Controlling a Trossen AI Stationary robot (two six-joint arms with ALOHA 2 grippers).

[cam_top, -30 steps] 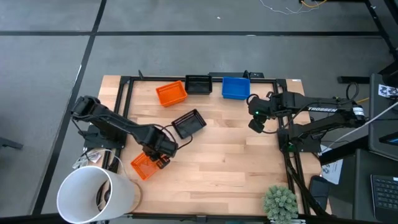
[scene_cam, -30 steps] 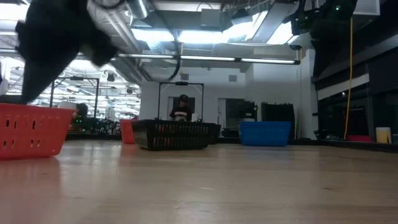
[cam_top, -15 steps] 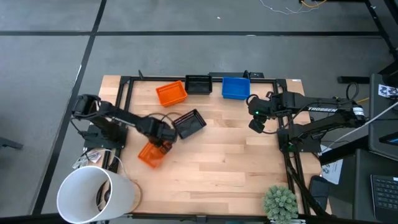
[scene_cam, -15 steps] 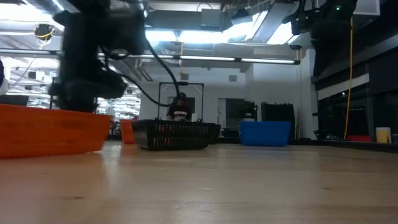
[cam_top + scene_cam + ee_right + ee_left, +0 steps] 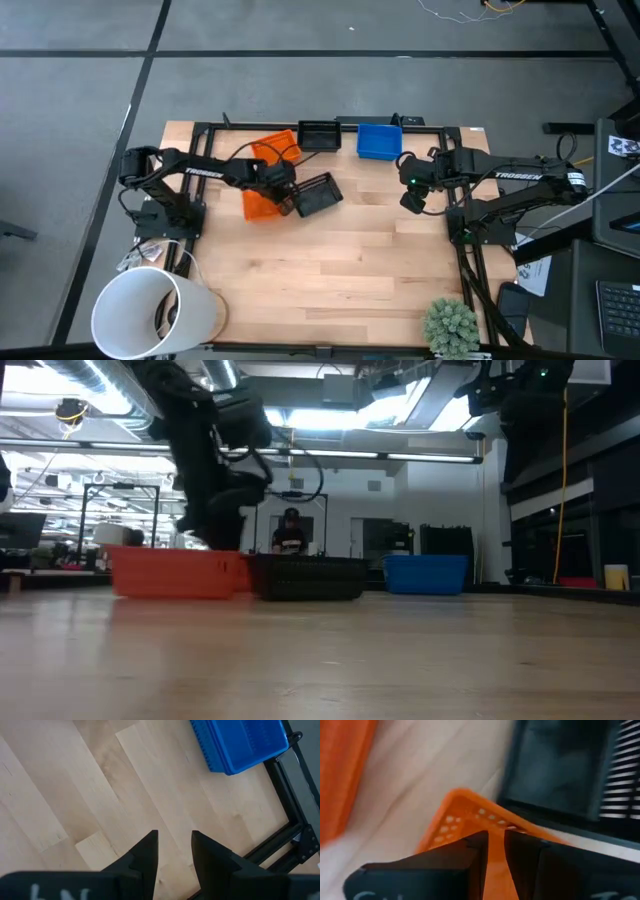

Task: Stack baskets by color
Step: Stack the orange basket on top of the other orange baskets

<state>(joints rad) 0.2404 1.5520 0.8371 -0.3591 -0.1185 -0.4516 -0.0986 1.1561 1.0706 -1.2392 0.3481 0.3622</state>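
Observation:
My left gripper, slightly open, reaches into an orange basket at mid-left of the table; the low view shows this basket down at the table top. Just beyond it sits a second orange basket, partly under my arm. A black basket lies right beside the first orange one, on its right. Another black basket and a blue basket stand at the far edge. My right gripper hovers open above bare wood right of centre, and the blue basket lies ahead of it. Both fingers of my left gripper are inside the orange basket, with no wall between them. The fingers slant down from above, coming from the table's left. The basket sits level on the table.
A large white cylinder stands at the near left corner and a small green plant at the near right. A black frame runs along the table's far and side edges. Bare wood fills the near half.
My left gripper has swung from the near left toward the far edge and the table's middle, turning as it went, and has pushed the orange basket to the middle black basket. That black basket has shifted a little to the right and turned.

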